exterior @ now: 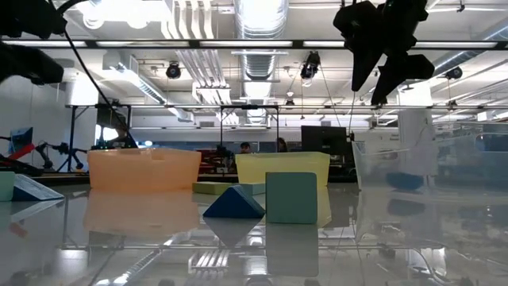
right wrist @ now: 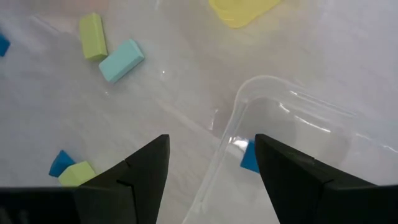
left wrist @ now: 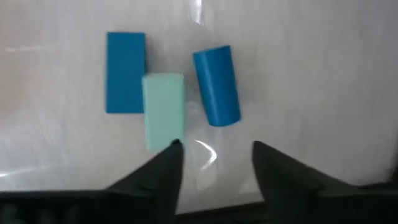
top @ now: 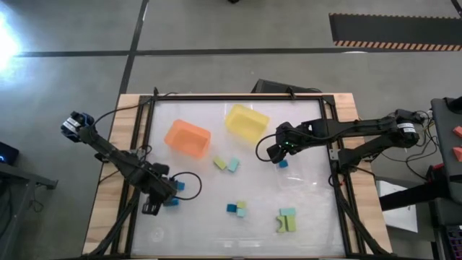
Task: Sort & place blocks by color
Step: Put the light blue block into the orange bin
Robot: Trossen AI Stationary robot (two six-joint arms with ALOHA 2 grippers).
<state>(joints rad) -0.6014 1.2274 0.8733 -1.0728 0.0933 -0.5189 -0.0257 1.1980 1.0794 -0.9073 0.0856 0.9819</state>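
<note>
Glossy white tabletop [top: 216, 217], blocks scattered all over it. By the left gripper [left wrist: 214, 163], jaws spread and empty, three blocks sit close together: blue bar [left wrist: 125, 71], mint bar [left wrist: 163, 109], blue cylinder [left wrist: 216, 85]. Right gripper [right wrist: 211, 163], jaws also spread, hangs over a clear tray [right wrist: 292, 143] with one blue block [right wrist: 250, 157] inside, partly hidden, maybe a cube. One orange bin [top: 188, 137], one yellow bin [top: 246, 121] behind.

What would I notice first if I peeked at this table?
The bright orange bin and yellow bin sit side by side at the table's far middle. Little blue, teal and green blocks lie scattered on the shiny white top. The left end effector hangs open above three blocks, while the right end effector hovers open over a clear bin.
</note>
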